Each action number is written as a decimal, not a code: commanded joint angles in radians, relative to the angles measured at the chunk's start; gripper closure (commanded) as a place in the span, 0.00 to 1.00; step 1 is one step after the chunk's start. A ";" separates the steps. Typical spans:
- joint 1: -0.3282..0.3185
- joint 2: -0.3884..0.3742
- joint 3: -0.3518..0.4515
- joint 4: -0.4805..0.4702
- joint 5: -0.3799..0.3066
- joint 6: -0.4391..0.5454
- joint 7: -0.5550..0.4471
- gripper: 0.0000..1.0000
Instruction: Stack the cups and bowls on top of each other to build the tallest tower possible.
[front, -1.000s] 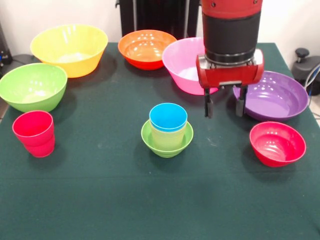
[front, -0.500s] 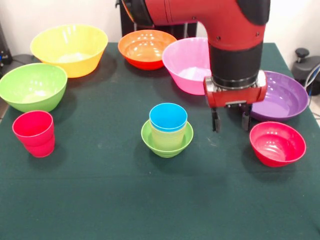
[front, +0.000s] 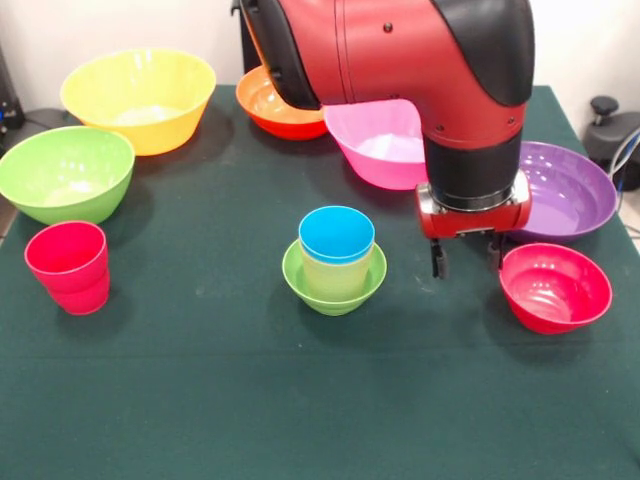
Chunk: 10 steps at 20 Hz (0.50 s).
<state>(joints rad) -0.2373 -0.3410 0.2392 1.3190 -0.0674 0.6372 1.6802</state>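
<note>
Our hand poised beside the small red bowl

Our hand (front: 467, 263) hangs open and empty — its two dark fingers apart, tips low over the green counter (front: 200, 400). The small glossy red plastic bowl (front: 555, 287) sits just beside it, toward the picture's right. The tower (front: 335, 262) — blue plastic tumbler in a pale yellow one, in the small lime-green bowl — stands on the opposite side, well apart.

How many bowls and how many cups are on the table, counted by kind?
Bowls: 7 (yellow, orange, pink, purple, green, small lime-green, small red)
Cups: 3 (red, blue nested in pale yellow)
Total: 10
</note>
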 joint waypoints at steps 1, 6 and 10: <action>0.028 0.032 0.076 -0.060 -0.017 -0.041 0.028 0.00; 0.027 0.030 0.075 -0.063 -0.018 -0.031 0.028 0.00; 0.026 0.028 0.074 -0.069 -0.018 -0.016 0.026 0.00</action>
<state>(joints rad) -0.2346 -0.3273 0.2500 1.3157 -0.0672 0.6370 1.6802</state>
